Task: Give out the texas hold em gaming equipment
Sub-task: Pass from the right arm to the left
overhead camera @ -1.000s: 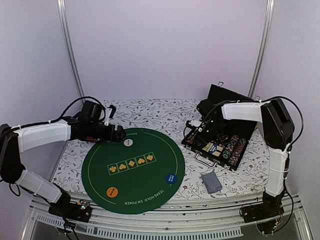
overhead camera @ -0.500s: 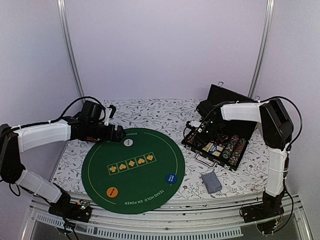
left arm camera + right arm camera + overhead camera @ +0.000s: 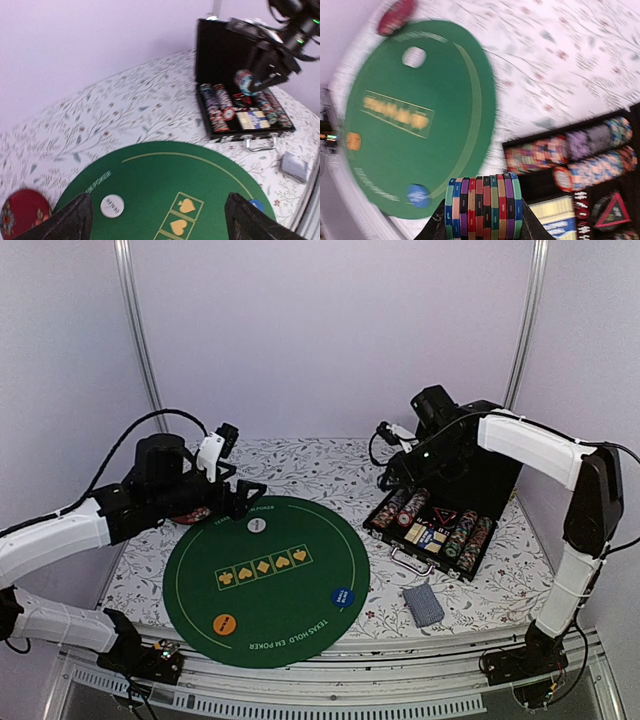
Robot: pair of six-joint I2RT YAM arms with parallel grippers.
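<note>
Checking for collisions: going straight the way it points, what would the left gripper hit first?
The left gripper would probably meet the green mat first, near its yellow spade marks; depth is unclear.

Left claw (image 3: 160,220) spread wide, right claw (image 3: 483,222) clamped

White-shelled left arm (image 3: 55,535) and right arm (image 3: 530,445), black joints (image 3: 590,502), black cables (image 3: 150,416), dark fingers (image 3: 75,221).

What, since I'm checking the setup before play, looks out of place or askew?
Nothing spilled or damaged. The card deck lies askew on the tablecloth, off the green mat, near the open case. The right gripper holds a chip stack in the air.
</note>
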